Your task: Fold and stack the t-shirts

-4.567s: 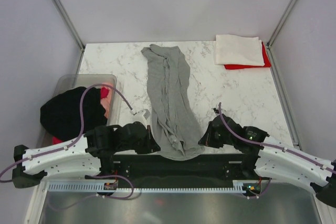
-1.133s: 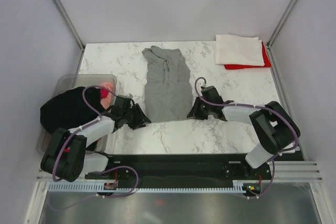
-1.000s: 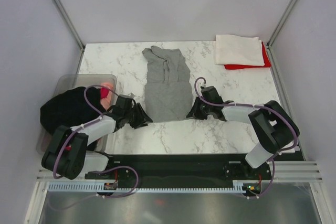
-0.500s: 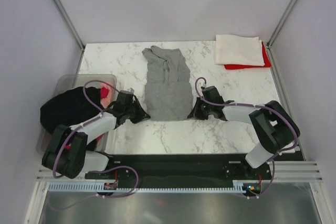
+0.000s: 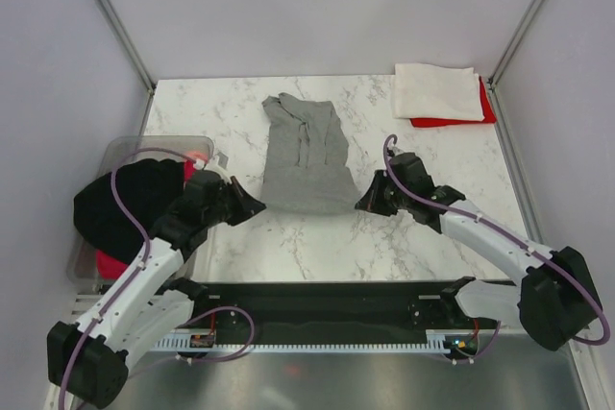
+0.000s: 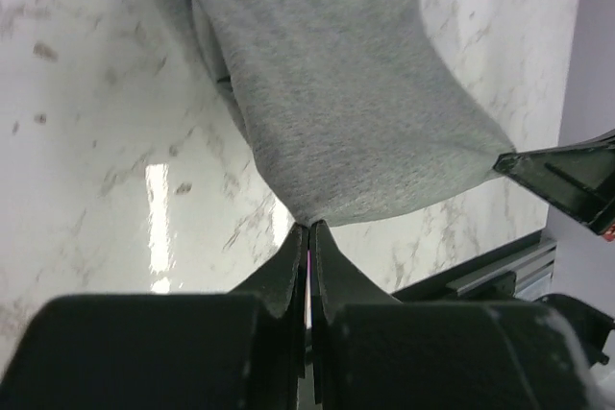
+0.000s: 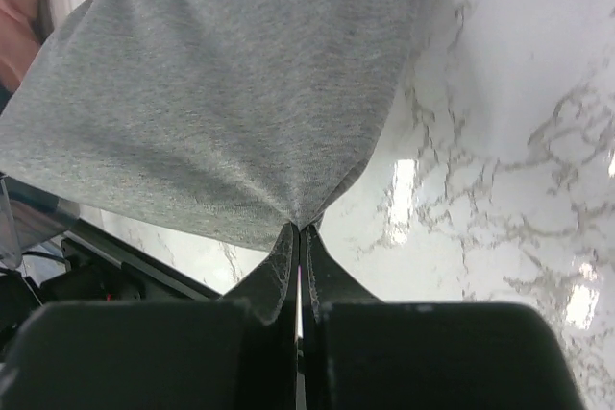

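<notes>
The grey t-shirt [image 5: 306, 156] lay lengthwise at the middle of the table [image 5: 288, 242], with its far end bunched into ridges toward the far edge. Its near edge ran between the two sets of jaws. The left jaws were closed on the near-left corner of the cloth, and in the left wrist view the fabric [image 6: 336, 93] narrowed to a point where the two black fingers [image 6: 288, 271] met. The right jaws were closed on the near-right corner, and in the right wrist view the fabric [image 7: 240, 93] gathered into a small pinch at the fingertips [image 7: 279, 266]. The near edge hung in a shallow curve between the two pinched corners.

The cloth was a soft heather-grey knit, matt and finely flecked. The table was glossy white marble with grey veins and showed lamp reflections.

At the far right corner a white t-shirt [image 5: 437, 91], folded into a flat rectangle, rested on a folded red t-shirt [image 5: 452, 123]. At the left, a black t-shirt [image 5: 120, 204] was heaped over the rim of a clear plastic tub [image 5: 144, 144].
</notes>
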You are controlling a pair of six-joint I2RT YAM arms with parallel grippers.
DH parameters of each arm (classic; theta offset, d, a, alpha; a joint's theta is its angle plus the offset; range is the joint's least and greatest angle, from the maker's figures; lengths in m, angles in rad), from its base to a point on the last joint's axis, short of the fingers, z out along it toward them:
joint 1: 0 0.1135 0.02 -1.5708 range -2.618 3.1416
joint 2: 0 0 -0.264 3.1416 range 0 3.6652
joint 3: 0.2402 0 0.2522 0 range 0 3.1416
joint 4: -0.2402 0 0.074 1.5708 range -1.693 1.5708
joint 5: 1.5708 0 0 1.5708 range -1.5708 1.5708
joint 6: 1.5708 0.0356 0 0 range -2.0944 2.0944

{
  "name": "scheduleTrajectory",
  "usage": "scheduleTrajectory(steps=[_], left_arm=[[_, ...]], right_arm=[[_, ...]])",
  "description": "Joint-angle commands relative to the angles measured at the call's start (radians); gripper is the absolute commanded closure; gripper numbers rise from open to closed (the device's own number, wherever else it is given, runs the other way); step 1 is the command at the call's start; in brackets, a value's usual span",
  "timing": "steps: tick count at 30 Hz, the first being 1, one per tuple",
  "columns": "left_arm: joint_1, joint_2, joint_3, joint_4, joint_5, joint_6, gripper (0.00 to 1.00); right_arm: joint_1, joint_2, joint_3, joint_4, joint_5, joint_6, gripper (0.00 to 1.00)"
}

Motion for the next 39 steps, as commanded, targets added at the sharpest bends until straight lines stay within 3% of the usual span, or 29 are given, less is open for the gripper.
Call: scheduleTrajectory(steps=[1, 11, 17, 25, 30, 39], left_arm=[[-0.016, -0.078, -0.078, -0.095, 0.01, -0.032, 0.98], [-0.073, -0.275, -0.114, -0.272, 0.062, -0.135, 0.98], [-0.112, -0.347, -0.008, -0.41, 0.035, -0.154, 0.98], [-0.112, -0.093, 0.322, -0.488, -0.123, 0.023, 0.98], [-0.102, 0.052, 0.453, -0.459, -0.196, 0.077, 0.98], [0.002, 0.328, 0.593, -0.358, -0.129, 0.155, 0.98]], right_arm=[[0.03, -0.066, -0.063, -0.065, 0.035, 0.036, 1.0], [0.2, -0.198, -0.097, -0.177, 0.102, 0.159, 1.0], [0.314, -0.255, -0.007, -0.31, 0.207, 0.211, 1.0], [0.286, -0.056, 0.404, -0.502, 0.379, 0.043, 1.0], [0.191, 0.059, 0.527, -0.501, 0.337, -0.046, 1.0], [0.042, 0.261, 0.661, -0.469, 0.198, -0.157, 1.0]])
